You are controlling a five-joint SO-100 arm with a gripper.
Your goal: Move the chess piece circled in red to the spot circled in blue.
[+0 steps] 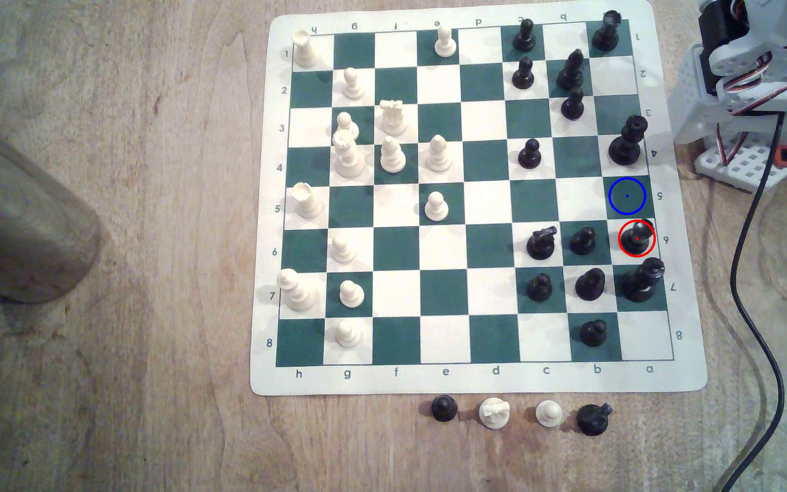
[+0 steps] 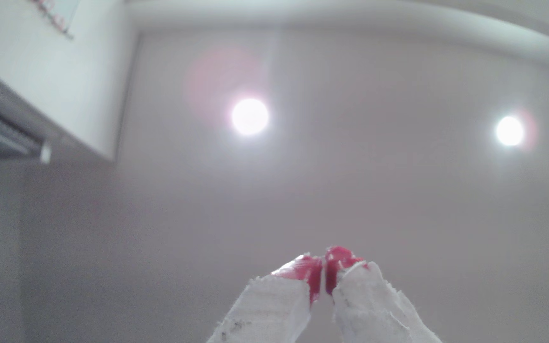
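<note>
Pawn (image 1: 636, 239): red-ringed, on the white edge square beside your blue-ringed target square (image 1: 627, 196).
Jaws: your gripper (image 2: 325, 273) points at the ceiling, red tips pressed together, holding nothing.
Arm (image 1: 756, 71): folded off-board, keeping the pieces unobstructed.

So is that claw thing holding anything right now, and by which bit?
Nothing. The gripper points up at the ceiling, its red tips together with nothing between them. The circled black pawn stands untouched on the board.

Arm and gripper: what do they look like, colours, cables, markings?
The arm is white printed plastic with black servo blocks, thin red and white wires, orange parts near its base, and a black cable trailing away. The gripper has rough white fingers with glossy red tips.
</note>
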